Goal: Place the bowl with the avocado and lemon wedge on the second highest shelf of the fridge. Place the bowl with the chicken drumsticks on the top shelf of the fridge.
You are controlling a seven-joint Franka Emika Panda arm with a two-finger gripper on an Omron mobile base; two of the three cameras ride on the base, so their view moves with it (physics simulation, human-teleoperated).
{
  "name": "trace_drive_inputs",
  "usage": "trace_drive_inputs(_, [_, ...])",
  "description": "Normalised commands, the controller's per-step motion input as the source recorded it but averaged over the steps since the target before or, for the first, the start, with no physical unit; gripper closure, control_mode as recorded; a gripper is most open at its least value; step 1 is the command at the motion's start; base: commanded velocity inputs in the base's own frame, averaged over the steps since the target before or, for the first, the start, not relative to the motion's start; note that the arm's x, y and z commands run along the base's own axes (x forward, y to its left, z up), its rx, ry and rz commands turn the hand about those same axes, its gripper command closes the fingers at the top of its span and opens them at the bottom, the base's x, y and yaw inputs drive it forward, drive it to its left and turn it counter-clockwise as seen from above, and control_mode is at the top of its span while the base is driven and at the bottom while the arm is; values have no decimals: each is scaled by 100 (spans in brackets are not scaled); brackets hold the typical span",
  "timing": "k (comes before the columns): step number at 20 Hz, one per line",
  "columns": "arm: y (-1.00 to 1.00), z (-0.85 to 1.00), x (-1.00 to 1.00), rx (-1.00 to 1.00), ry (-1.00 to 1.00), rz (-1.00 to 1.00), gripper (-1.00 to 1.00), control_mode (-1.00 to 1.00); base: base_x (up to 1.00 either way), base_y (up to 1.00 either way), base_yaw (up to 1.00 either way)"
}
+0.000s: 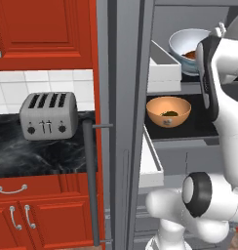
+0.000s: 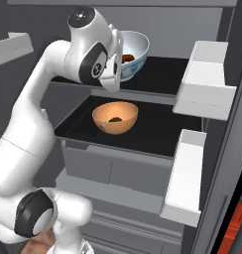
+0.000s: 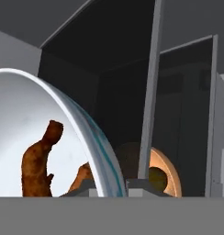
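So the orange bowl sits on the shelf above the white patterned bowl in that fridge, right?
Not quite. The orange bowl sits on the shelf below the white patterned bowl, not above it. The right base view shows the two stacked that way inside the fridge.

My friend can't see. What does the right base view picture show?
A white robot arm reaches into an open grey fridge, its hand shut on the rim of a white bowl with chicken drumsticks on the upper black shelf. An orange bowl with green food sits on the shelf below.
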Motion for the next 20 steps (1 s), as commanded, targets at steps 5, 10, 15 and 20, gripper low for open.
trace_drive_inputs(5, [0, -25, 88, 0, -2, -1, 100, -100, 0, 0, 0])
trace_drive_inputs(10, [3, -19, 40, -2, -7, -2, -100, -100, 0, 0, 0])
trace_drive_inputs(15, [10, 14, -40, 0, -26, -1, -100, -100, 0, 0, 0])
trace_drive_inputs(20, [14, 50, -96, 0, -38, 0, -100, -100, 0, 0, 0])
